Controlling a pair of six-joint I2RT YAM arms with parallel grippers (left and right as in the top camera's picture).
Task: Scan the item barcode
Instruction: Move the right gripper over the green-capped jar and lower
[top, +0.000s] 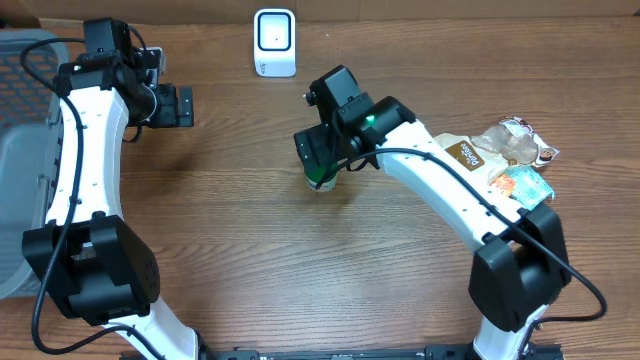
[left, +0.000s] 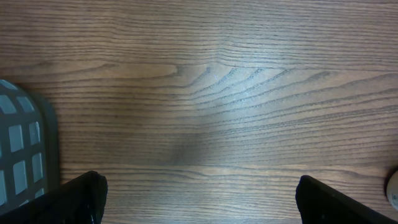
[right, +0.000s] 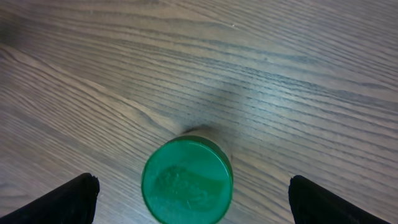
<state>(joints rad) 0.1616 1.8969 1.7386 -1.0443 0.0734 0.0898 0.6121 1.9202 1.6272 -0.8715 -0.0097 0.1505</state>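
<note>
The brown wood-grain table (top: 240, 240) carried a small white scanner (top: 274, 42) standing near its far edge. A round container with a green lid (right: 186, 180) stood upright near the middle, a little to the right of the scanner. Toward the right side lay a loose heap of snack packets (top: 510, 155), a brown one, a pale one and a blue-and-orange one touching or overlapping, and a grey mesh basket (top: 25, 150) sat at the left edge, though whether it rested on the table or just beside it could not be told.
</note>
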